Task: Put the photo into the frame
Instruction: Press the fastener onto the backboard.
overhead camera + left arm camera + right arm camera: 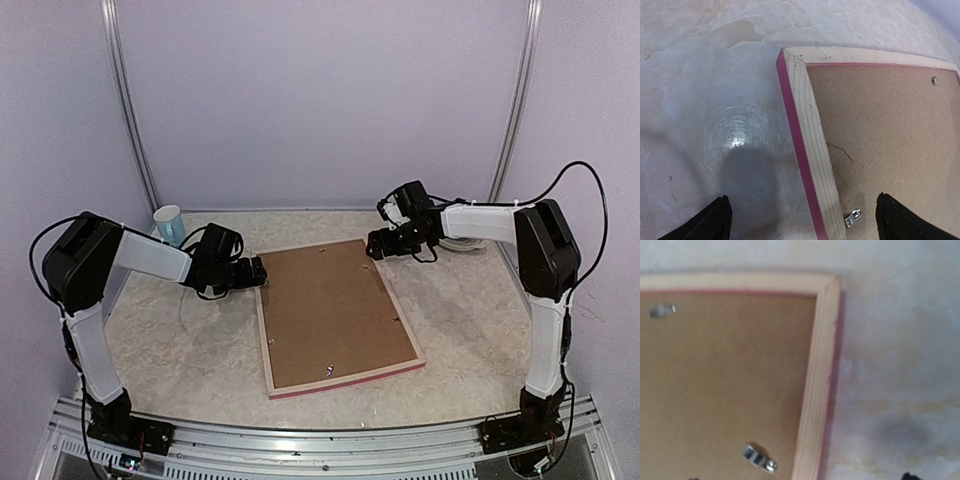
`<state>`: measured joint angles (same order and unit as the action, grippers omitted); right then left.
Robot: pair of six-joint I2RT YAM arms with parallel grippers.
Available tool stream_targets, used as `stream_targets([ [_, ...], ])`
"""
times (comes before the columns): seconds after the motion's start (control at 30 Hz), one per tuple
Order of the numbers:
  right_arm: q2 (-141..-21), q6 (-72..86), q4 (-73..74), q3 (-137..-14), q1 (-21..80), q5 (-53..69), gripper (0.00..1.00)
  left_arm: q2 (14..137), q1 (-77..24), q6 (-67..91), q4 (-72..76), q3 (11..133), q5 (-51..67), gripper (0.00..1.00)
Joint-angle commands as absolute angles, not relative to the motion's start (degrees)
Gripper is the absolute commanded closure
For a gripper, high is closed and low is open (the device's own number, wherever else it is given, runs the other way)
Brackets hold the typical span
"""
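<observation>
The frame [263, 335] lies face down in the middle of the table, pale wood back up, with a pink edge showing. A brown backing board [330, 310] fills it. The photo is hidden. My left gripper [258, 272] is open above the frame's far left corner. In the left wrist view its fingers [715, 222] straddle the wooden rail [812, 135] without touching it. My right gripper [375, 243] hovers open over the far right corner. In the right wrist view the rail [812, 390] runs below it, and both fingertips just show at the bottom edge.
A pale blue cup [170, 225] stands at the back left, behind the left arm. Small metal clips [852, 217] [759, 459] sit on the backing board [890, 135] near the rails. Walls close in the table on three sides.
</observation>
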<state>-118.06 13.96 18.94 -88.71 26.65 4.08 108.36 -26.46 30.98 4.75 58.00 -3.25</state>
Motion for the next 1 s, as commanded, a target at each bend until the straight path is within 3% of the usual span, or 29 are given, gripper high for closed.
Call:
stream_targets([
  [0.0, -119.4, 10.7, 20.6, -90.6, 26.3, 6.8, 0.13, 109.0, -25.2, 30.6, 7.9, 57.7, -1.4, 0.01],
  [0.37, -124.0, 7.1, 23.4, -93.5, 26.4, 12.5, 0.23, 110.8, -24.0, 31.6, 7.8, 57.6, 1.1, 0.01],
  [0.97, -128.0, 7.0, 23.2, -96.3, 26.6, 6.9, 0.34, 109.9, -23.9, 31.8, 7.8, 57.3, 3.0, 0.01],
])
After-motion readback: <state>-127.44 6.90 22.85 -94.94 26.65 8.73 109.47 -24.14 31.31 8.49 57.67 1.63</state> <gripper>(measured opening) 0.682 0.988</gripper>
